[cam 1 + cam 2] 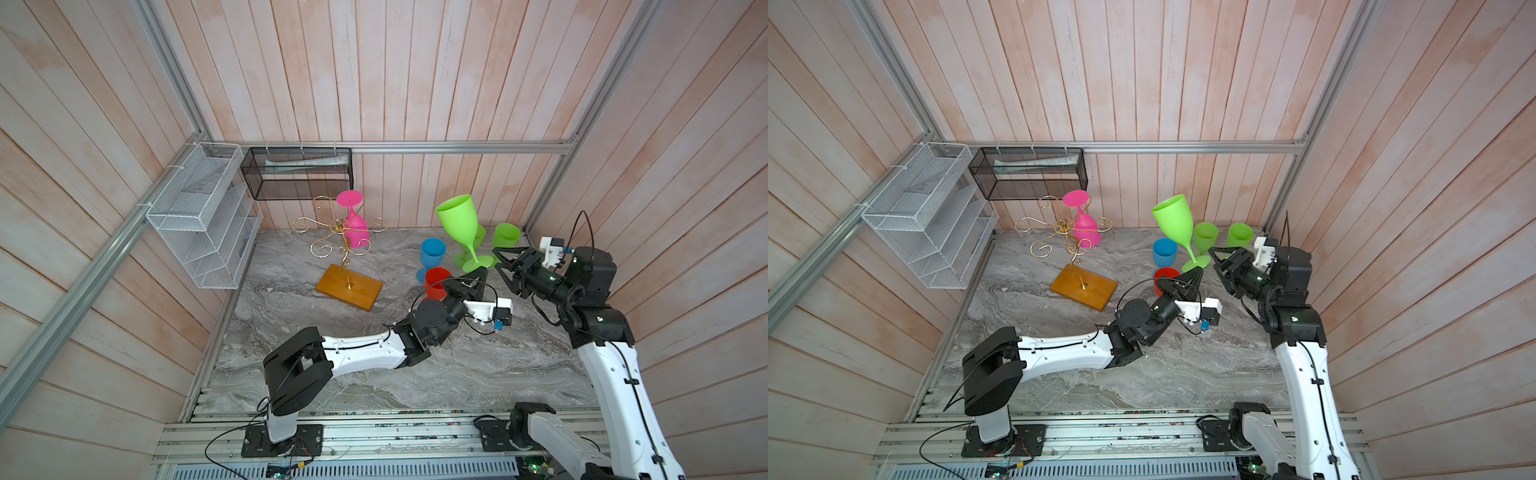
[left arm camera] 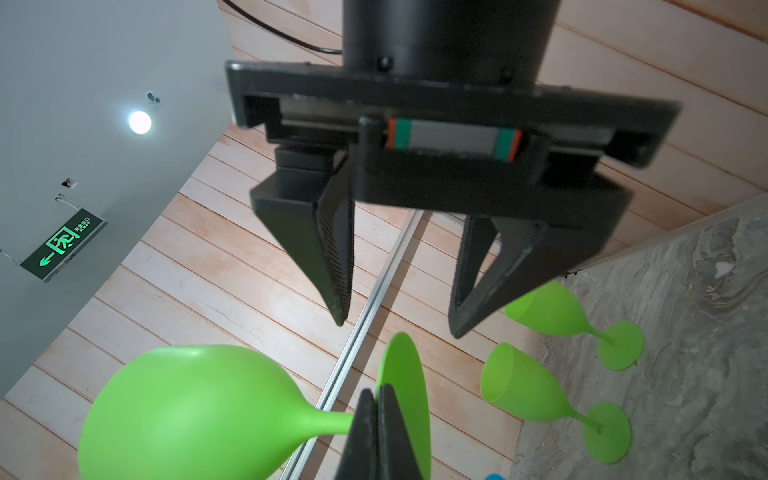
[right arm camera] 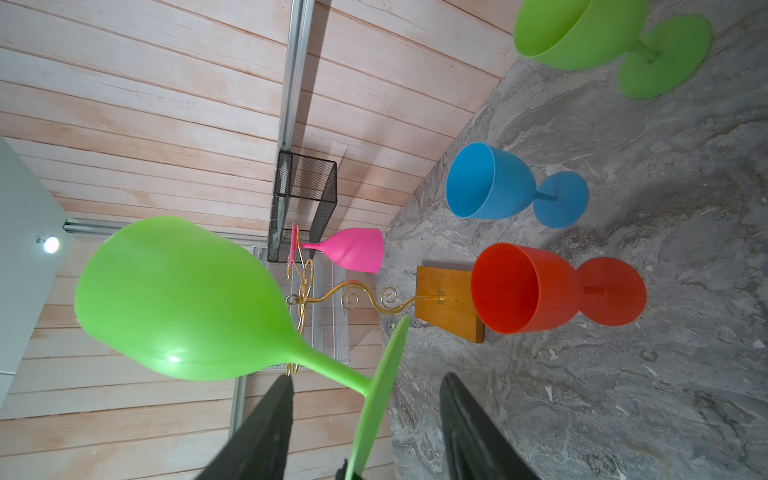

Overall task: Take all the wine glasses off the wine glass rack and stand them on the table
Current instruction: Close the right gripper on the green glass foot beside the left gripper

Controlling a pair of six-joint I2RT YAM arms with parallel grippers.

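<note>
The gold wire wine glass rack (image 1: 338,226) stands on its wooden base (image 1: 349,286) at the back of the table. One pink wine glass (image 1: 357,228) hangs on it upside down. To the right, a large green wine glass (image 1: 457,220) is held tilted above the table, clear of the rack. My left gripper (image 1: 482,270) is shut on the rim of its foot, as the left wrist view shows (image 2: 377,399). My right gripper (image 1: 495,258) is open. In the right wrist view (image 3: 365,378) its fingers stand either side of that foot, apart from it.
A blue glass (image 1: 433,251), a red glass (image 1: 437,282) and two smaller green glasses (image 1: 506,235) stand upright on the marble table around both grippers. A white wire basket (image 1: 199,216) and a black mesh basket (image 1: 299,174) hang on the walls behind the rack.
</note>
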